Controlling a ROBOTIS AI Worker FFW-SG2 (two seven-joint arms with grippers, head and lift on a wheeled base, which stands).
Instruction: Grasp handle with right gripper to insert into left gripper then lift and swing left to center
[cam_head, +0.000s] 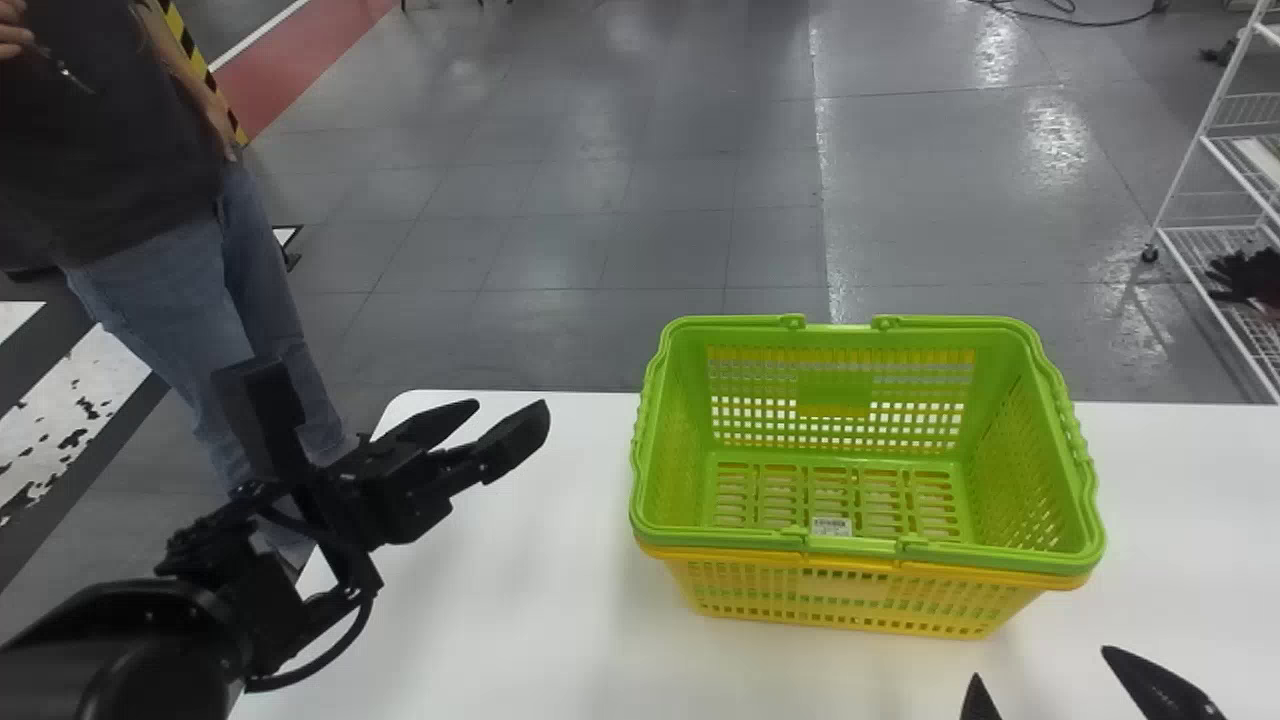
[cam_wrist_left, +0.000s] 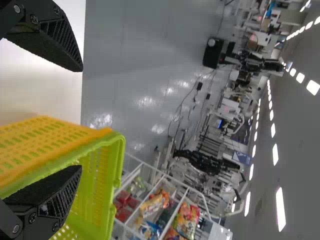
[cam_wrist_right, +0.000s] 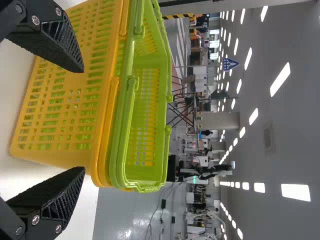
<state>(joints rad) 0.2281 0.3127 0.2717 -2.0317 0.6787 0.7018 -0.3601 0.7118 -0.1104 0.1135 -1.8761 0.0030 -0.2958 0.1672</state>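
Observation:
A green basket (cam_head: 880, 545) is nested in a yellow basket (cam_head: 850, 597) on the white table, handles folded down along the rim. My left gripper (cam_head: 512, 415) stands open over the table's left part, apart from the baskets; in the left wrist view the left gripper (cam_wrist_left: 80, 120) has nothing between its fingers. At the bottom right edge, nearer than the baskets, are the fingertips of my right gripper (cam_head: 1045, 668). In the right wrist view the right gripper (cam_wrist_right: 84, 120) is open, facing the yellow basket (cam_wrist_right: 60, 112) and the green handle (cam_wrist_right: 127, 117).
The white table (cam_head: 480, 620) extends on both sides of the baskets. Behind it lies grey floor, with a white wire rack (cam_head: 1215, 230) at the far right. In the left wrist view, a rack with colourful packages (cam_wrist_left: 155, 200) stands beyond the baskets.

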